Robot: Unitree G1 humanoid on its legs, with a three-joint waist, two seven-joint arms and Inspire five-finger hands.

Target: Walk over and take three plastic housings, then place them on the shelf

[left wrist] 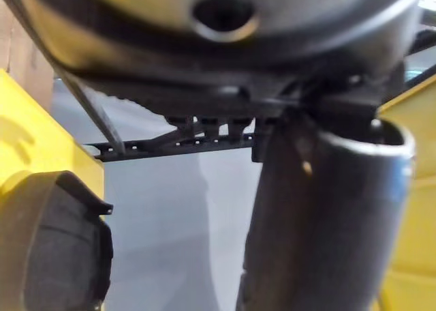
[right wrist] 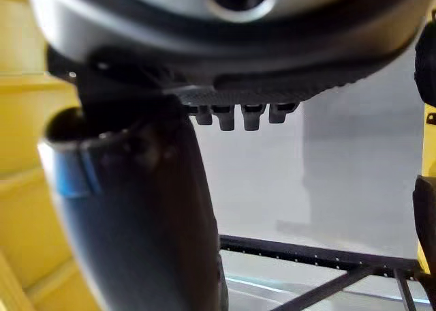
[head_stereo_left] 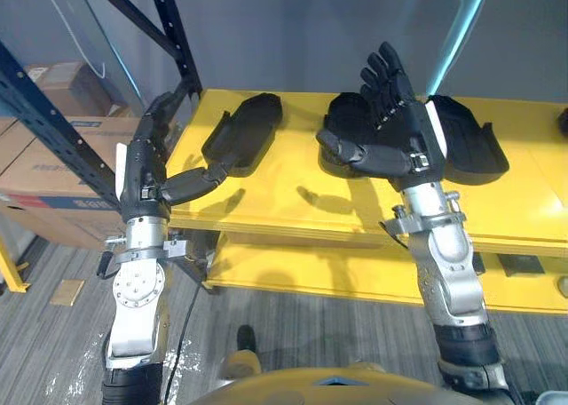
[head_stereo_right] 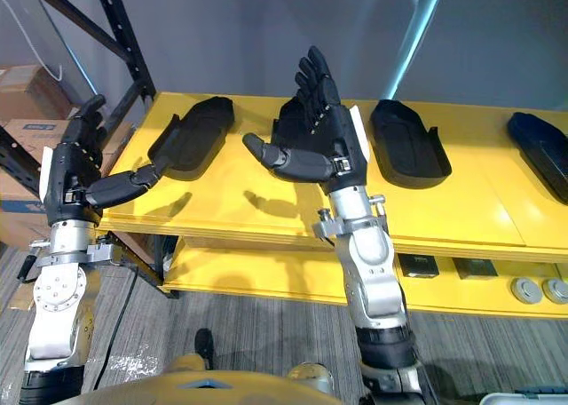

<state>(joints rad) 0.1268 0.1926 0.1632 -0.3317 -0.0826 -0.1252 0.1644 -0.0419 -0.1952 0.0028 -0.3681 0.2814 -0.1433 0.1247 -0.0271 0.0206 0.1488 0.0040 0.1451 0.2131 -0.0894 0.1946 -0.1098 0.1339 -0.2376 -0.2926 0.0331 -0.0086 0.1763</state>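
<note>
Lying flat, black oblong housings [head_stereo_right: 195, 134]

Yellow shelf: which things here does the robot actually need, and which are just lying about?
For the job:
yellow shelf
left housing
middle housing, behind the open right hand
right housing
far-right housing
open left hand

Lying about:
cardboard boxes
small black blocks and grey discs on the lower shelf

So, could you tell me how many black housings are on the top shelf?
4 on the shelf: left housing by the left hand; second housing partly behind the right hand; third housing right of it; fourth housing far right. More may be hidden.
</note>
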